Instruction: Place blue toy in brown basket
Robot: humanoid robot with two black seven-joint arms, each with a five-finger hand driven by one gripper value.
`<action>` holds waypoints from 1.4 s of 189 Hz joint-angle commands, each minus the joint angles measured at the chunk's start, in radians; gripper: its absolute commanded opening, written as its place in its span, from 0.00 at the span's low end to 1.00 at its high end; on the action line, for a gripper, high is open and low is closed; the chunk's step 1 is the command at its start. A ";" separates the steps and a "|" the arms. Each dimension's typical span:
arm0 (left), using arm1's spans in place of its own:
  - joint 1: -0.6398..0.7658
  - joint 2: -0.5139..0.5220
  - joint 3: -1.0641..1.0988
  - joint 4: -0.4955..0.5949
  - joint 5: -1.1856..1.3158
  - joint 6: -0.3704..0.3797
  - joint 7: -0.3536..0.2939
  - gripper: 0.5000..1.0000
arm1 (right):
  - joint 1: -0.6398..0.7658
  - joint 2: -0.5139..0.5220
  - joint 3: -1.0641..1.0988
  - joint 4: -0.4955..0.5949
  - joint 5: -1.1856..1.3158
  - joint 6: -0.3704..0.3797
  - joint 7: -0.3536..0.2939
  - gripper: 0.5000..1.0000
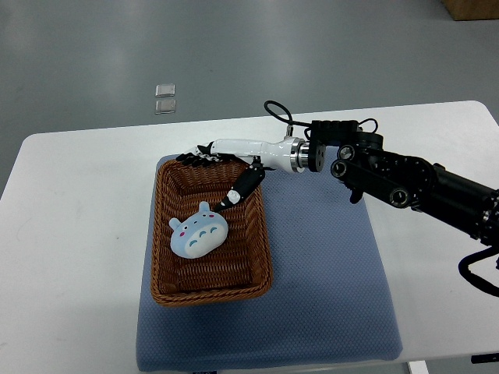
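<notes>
— Where's the blue toy [198, 236]?
— Lying inside the brown basket [257, 257] — placing looks done. My right hand [226, 160] hovers over the far rim, fingers spread, grasping nothing. Only pulling away remains, I judge.

You will find nothing here that can be read; no words, brand marks, numbers or signs show on the blue toy [199, 234], which carries only a drawn face; the brown basket [257, 249] around that toy is plain weave; the mat [327, 296] beneath the basket and the worktop [70, 257] bear no print.
</notes>
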 commanded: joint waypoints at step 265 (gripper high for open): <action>0.000 0.000 0.000 0.000 0.000 0.000 0.000 1.00 | -0.129 -0.099 0.094 -0.258 1.196 -0.025 -0.320 0.83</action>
